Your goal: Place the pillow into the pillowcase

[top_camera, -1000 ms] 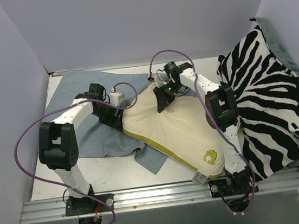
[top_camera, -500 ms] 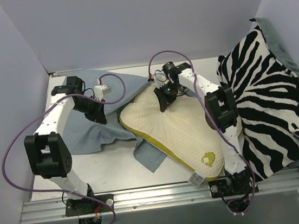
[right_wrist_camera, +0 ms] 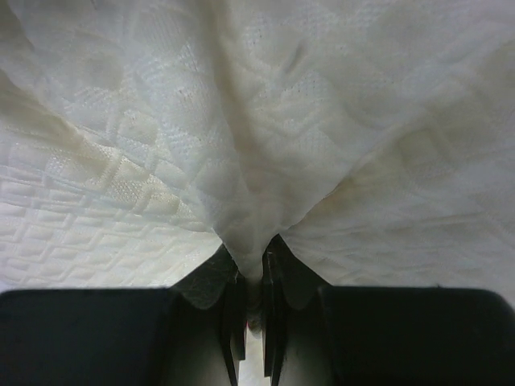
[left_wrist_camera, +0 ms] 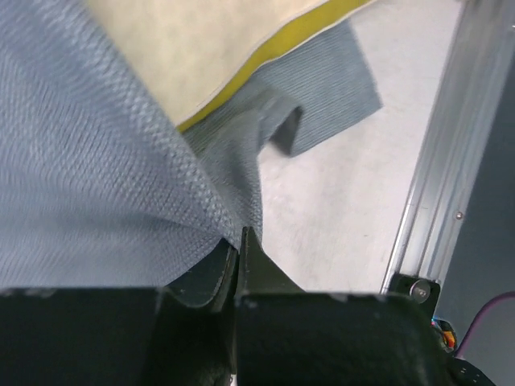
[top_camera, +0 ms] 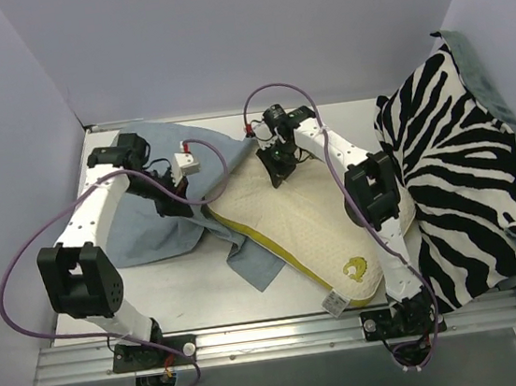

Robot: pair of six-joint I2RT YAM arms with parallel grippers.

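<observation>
The cream pillow (top_camera: 294,221) with its yellow edge band lies slantwise mid-table, its left end resting on the blue-grey pillowcase (top_camera: 140,231). My right gripper (top_camera: 275,174) is at the pillow's far end, shut on a pinched fold of the dimpled pillow (right_wrist_camera: 257,145) fabric. My left gripper (top_camera: 182,204) is at the pillowcase's edge beside the pillow's left end, shut on the pillowcase (left_wrist_camera: 96,161) cloth. The pillow's yellow band (left_wrist_camera: 265,60) shows just beyond that grip. A corner of the pillowcase (top_camera: 258,270) sticks out from under the pillow.
A zebra-striped cloth (top_camera: 463,177) with green backing is heaped at the right, against the wall. A metal rail (top_camera: 257,339) runs along the near table edge, and the same rail (left_wrist_camera: 434,177) shows in the left wrist view. Purple cables loop over both arms.
My left gripper was open and has shut on the pillowcase edge and risen. My right gripper has held the pillow's far end roughly in place.
</observation>
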